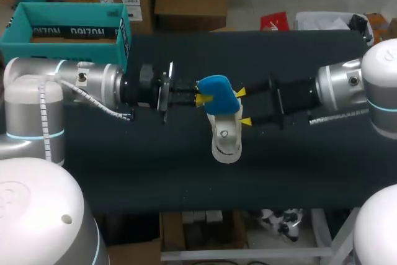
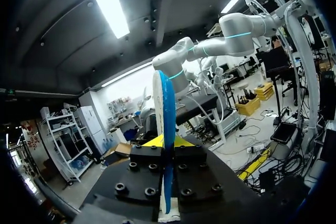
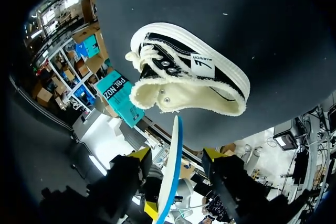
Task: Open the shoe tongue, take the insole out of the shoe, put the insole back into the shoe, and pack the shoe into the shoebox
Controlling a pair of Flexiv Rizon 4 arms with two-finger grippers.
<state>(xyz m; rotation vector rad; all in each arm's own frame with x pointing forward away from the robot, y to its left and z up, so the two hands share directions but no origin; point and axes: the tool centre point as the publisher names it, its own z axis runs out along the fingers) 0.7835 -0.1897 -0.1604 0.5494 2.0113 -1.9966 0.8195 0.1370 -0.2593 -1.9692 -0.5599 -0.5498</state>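
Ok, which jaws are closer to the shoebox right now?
Left. The left jaws, shut on the blue insole, sit mid-table on the shoebox side of it. The right jaws stand open at the insole's far side, beside the shoe, farther away.

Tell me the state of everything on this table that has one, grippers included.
Flat blue insole: out of the shoe, held above it.
Black and cream canvas shoe: upright on the table, tongue folded open.
Teal cardboard shoebox: open, no shoe in it.
Left gripper: shut on the insole.
Right gripper: open, fingers either side of the insole, not touching.
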